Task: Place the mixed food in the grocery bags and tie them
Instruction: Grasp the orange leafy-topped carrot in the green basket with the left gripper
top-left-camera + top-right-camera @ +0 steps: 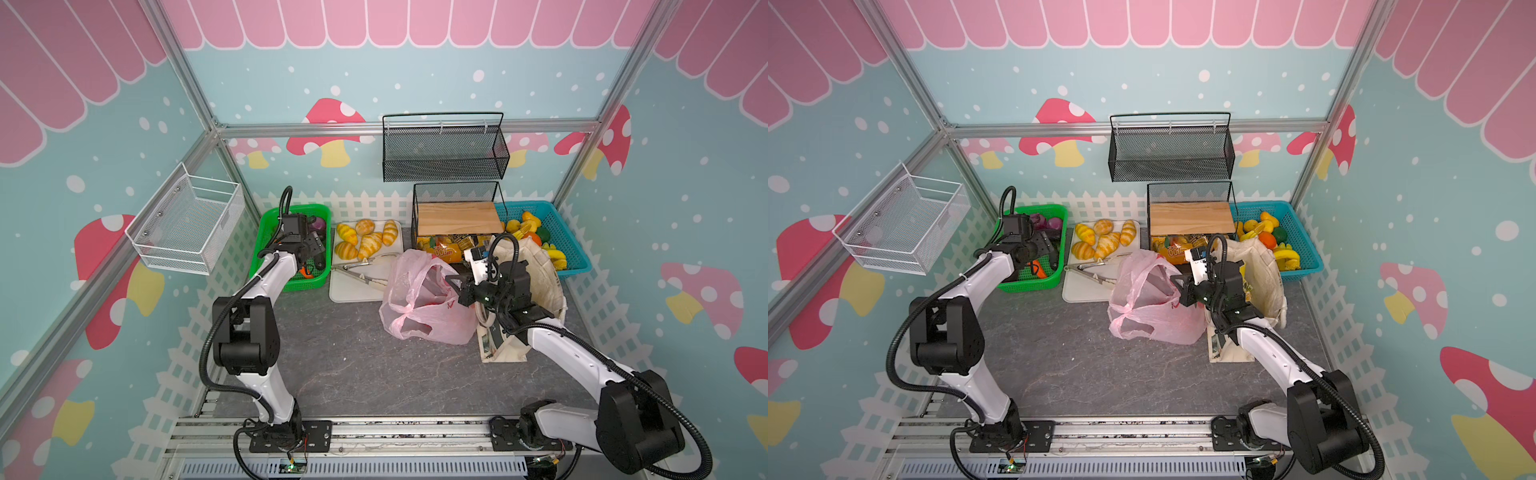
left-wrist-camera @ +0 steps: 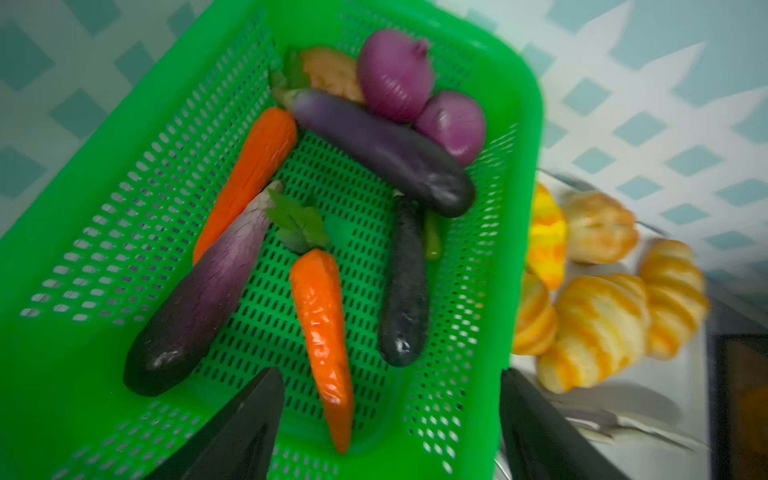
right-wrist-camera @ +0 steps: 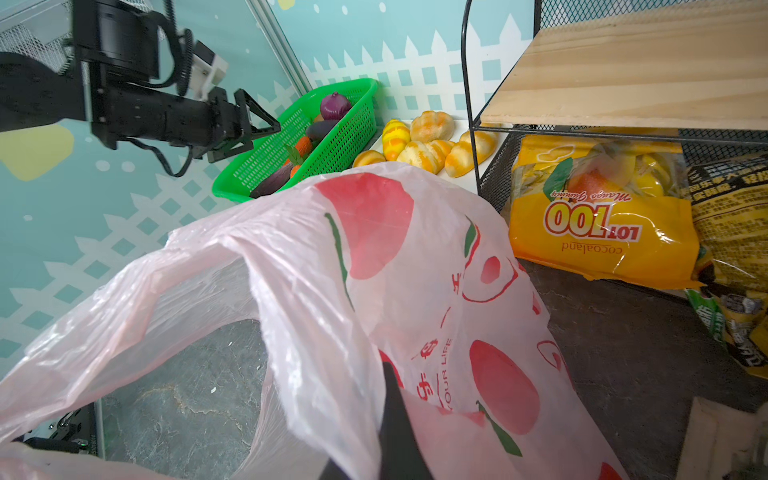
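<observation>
I read the left gripper [image 2: 390,376] as released: its two black fingers stand wide apart, nothing between them, above the green basket [image 2: 521,174], a perforated plastic crate at the far left corner of the desk [image 1: 353,365]. In the crate lie a glossy tapered carrot [image 2: 322,324] with a green leaf cap, a second carrot [image 2: 253,166], three dark eggplants [image 2: 382,153] and two ribbed purple onions [image 2: 395,75]; a tan rounded piece behind them is too blurred to identify. The right gripper [image 1: 452,281] is clenched on the rim of the pink plastic bag [image 1: 419,311]. This bag is thin, translucent and crinkled, printed with red fruit, and slumps mouth-open on the grey veined desk, right of centre toward the far edge. The cream woven canvas tote [image 1: 544,266] stands just beside it, partly under the right arm. A glossy yellow snack packet [image 3: 598,224] lies under the black wire rack [image 1: 455,192] with its wooden top, at the far edge.
</observation>
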`<state>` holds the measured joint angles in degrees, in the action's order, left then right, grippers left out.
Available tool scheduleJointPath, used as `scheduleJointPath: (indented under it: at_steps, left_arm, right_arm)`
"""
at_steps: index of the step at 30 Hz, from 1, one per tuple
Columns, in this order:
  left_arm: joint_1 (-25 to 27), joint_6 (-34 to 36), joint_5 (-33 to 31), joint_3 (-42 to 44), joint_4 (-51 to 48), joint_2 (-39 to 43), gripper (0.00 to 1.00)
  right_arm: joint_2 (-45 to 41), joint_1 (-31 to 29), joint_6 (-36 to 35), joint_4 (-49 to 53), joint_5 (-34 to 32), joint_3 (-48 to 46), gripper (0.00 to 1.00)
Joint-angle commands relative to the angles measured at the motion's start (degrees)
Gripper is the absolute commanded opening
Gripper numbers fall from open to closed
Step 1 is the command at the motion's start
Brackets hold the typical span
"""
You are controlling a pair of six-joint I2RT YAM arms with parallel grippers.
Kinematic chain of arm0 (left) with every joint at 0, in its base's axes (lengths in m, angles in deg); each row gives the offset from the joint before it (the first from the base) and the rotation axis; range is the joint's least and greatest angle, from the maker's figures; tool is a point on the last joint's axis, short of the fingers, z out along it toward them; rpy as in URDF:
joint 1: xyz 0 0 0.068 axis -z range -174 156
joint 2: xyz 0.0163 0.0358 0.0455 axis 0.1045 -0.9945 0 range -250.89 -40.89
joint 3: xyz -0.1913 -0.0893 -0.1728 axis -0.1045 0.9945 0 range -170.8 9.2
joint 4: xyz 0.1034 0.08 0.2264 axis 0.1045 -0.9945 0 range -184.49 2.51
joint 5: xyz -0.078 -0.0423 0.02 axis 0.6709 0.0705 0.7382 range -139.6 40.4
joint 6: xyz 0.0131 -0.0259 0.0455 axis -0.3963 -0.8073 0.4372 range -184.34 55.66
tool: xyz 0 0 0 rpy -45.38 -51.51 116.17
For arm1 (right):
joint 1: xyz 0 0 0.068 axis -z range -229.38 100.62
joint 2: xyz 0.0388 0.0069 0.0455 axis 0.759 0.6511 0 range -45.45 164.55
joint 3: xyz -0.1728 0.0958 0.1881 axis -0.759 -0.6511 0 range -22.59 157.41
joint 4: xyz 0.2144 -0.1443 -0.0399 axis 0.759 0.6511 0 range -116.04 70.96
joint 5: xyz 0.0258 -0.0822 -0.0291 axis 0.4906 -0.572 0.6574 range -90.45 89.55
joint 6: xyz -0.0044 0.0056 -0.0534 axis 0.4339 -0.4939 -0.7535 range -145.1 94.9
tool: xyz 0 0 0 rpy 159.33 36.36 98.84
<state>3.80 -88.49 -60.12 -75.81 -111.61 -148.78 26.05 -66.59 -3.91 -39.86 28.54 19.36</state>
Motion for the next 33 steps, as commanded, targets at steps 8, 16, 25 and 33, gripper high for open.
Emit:
scheduleJointPath:
  at_steps: [8, 16, 25, 33]
  left_arm:
    - [-3.11, 0.93, 2.74, -13.23, -13.80, -15.04, 0.72]
    - [-3.94, 0.94, 4.72, -18.64, -17.73, -20.80, 0.67]
    - [-4.34, 2.16, 5.30, -19.56, -18.51, -23.97, 0.56]
    - [-4.39, 2.29, 4.84, -20.12, -18.42, -23.01, 0.33]
  right_arm:
    - [-0.60, 0.51, -1.63, -0.92, 0.89, -1.70, 0.00]
    - [-1.15, 0.52, -1.94, -0.88, 0.84, -2.03, 0.00]
    - [-1.30, 0.50, -2.03, -0.98, 0.90, -2.23, 0.00]
    - [-0.85, 0.51, -2.21, -1.03, 1.13, -2.12, 0.00]
